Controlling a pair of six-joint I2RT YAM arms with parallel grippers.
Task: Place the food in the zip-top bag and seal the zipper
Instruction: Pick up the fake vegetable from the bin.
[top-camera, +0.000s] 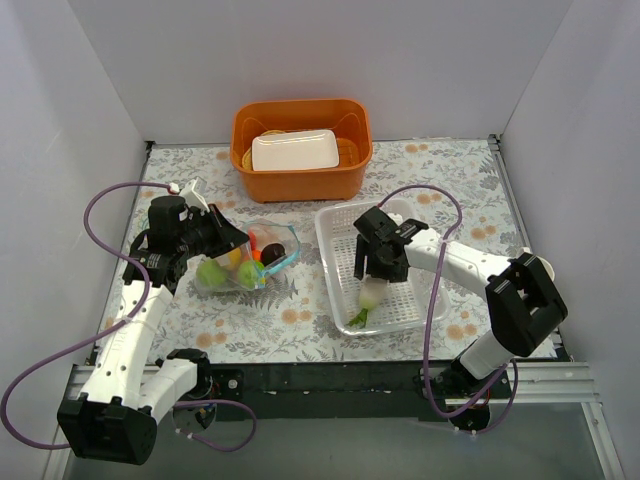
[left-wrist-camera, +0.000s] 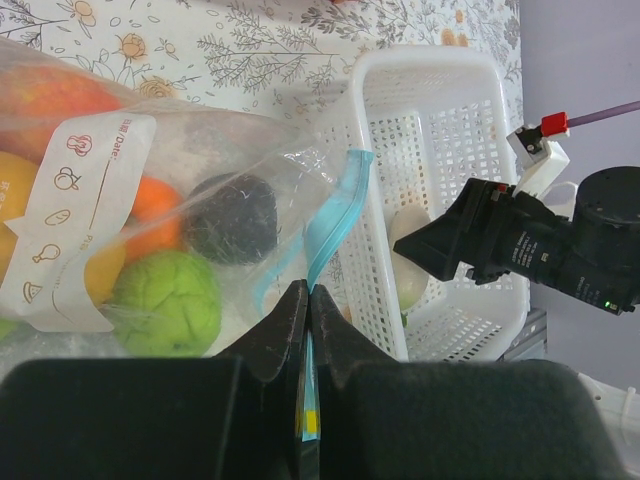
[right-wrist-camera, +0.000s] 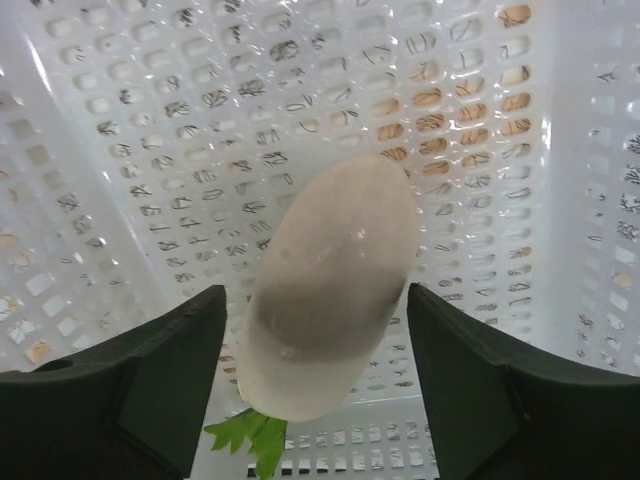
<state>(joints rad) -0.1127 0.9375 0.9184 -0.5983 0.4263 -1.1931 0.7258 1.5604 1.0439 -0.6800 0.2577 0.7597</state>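
Right hand (right-wrist-camera: 320, 340): open, fingers (right-wrist-camera: 150, 390) standing on either side of the white radish (right-wrist-camera: 330, 280), which lies on the floor of the white mesh basket (right-wrist-camera: 100, 200). A thin gap shows on one side. On the other side I cannot tell whether the pad touches. The basket walls rise close on both sides, leaving little sideways room. The floor farther in is bare mesh. The radish's leaves (right-wrist-camera: 255, 435) are cut off by the bottom of the wrist view, and from above my hand covers the radish's upper end. Left hand (left-wrist-camera: 310, 300): fully closed, holding nothing, well above the clear bag and its blue-teal zipper (left-wrist-camera: 335, 215). The bag lies on the bench (top-camera: 290, 320) between that hand and the basket. Its mouth corner is near the basket's rim but apart from it. Inside it I can see a green apple (left-wrist-camera: 165, 300), an orange (left-wrist-camera: 150, 215) and a dark fruit (left-wrist-camera: 232, 218). More fruit at the frame's left is cut off. My own fingers block the lower wrist view, hiding part of the zipper strip. An orange tub (top-camera: 300, 180) sits at the bench's far edge, well apart from both hands.
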